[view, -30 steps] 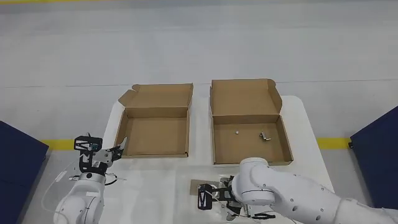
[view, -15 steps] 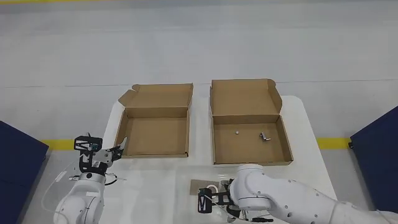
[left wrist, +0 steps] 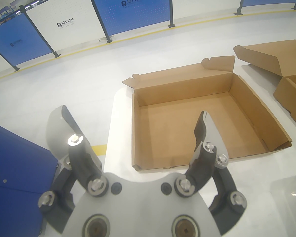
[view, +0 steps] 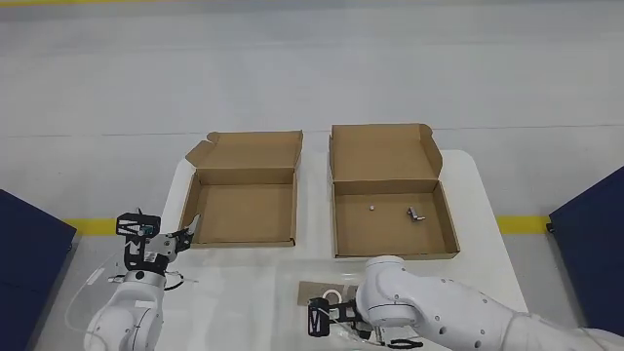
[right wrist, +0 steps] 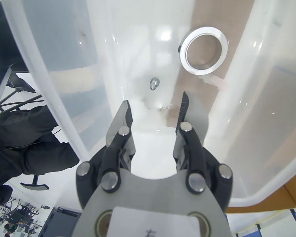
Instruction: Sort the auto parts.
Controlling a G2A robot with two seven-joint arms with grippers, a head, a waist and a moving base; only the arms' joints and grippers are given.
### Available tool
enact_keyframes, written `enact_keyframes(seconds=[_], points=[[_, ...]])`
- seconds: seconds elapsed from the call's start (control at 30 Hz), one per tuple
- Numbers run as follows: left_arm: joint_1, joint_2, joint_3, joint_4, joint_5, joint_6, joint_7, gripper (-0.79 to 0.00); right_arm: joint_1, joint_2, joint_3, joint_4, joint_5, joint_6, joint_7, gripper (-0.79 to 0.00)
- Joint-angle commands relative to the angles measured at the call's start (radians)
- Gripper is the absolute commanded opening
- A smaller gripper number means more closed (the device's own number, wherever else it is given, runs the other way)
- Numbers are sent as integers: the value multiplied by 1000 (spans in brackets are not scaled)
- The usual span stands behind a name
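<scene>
In the lower middle of the top view, the right gripper [right wrist: 154, 106] hangs spread inside a clear plastic bin [right wrist: 71, 92], just short of a small silver metal stud [right wrist: 154, 83]. Light, rigid and likely slippery, the stud wants pinching across its shank.

The right arm [view: 429, 307] moved down toward the bin's floor, lowering the right gripper [right wrist: 154, 104] and uncovering the metal ring [view: 333, 297].
</scene>
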Motion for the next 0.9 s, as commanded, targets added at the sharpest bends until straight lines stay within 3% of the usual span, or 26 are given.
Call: enact_keyframes(seconds=[0.0,0.87], points=[[0,0,0,0,0,0,0,0,3,-6,-3,10,3,-2,-1,-456],[0,0,0,0,0,0,0,0,21,-72,-42,114,38,0,20,-499]])
